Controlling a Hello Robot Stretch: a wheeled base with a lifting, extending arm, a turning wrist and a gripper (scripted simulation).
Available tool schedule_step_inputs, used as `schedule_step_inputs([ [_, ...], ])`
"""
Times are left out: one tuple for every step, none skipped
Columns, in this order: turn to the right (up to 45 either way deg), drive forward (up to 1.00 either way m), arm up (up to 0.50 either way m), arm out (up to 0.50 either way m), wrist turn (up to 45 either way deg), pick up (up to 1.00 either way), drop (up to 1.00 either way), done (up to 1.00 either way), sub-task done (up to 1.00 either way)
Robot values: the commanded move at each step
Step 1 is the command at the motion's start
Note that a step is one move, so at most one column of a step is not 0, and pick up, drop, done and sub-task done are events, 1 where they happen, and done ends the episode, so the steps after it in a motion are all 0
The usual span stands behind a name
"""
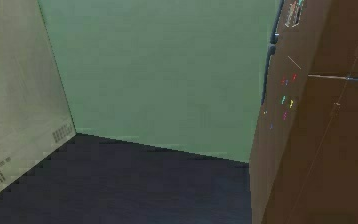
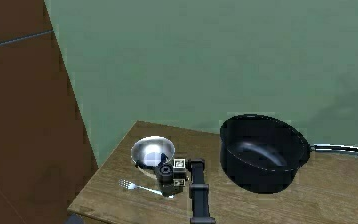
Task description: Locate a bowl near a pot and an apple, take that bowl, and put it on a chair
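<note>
The shiny round metal bowl (image 2: 150, 151) sits on the brown wooden desk (image 2: 237, 205) beside the large black pot (image 2: 264, 150), with the gripper (image 2: 164, 168) by its edge. Whether the gripper holds anything, I cannot tell. Lift straight up, avoiding the pot.

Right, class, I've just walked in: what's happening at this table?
The robot's arm reaches over a wooden table, its gripper at a metal bowl that sits on the tabletop. I cannot tell whether it holds anything. A black pot stands right of the bowl, and a small utensil lies near the table's edge.
</note>
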Motion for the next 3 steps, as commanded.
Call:
schedule_step_inputs([
  [0.0,0.0,0.0,0.0,0.0,1.0,0.0,0.0,0.0],
  [0.0,0.0,0.1,0.0,0.0,0.0,0.0,0.0,0.0],
  [0.0,0.0,0.18,0.0,0.0,0.0,0.0,0.0,0.0],
])
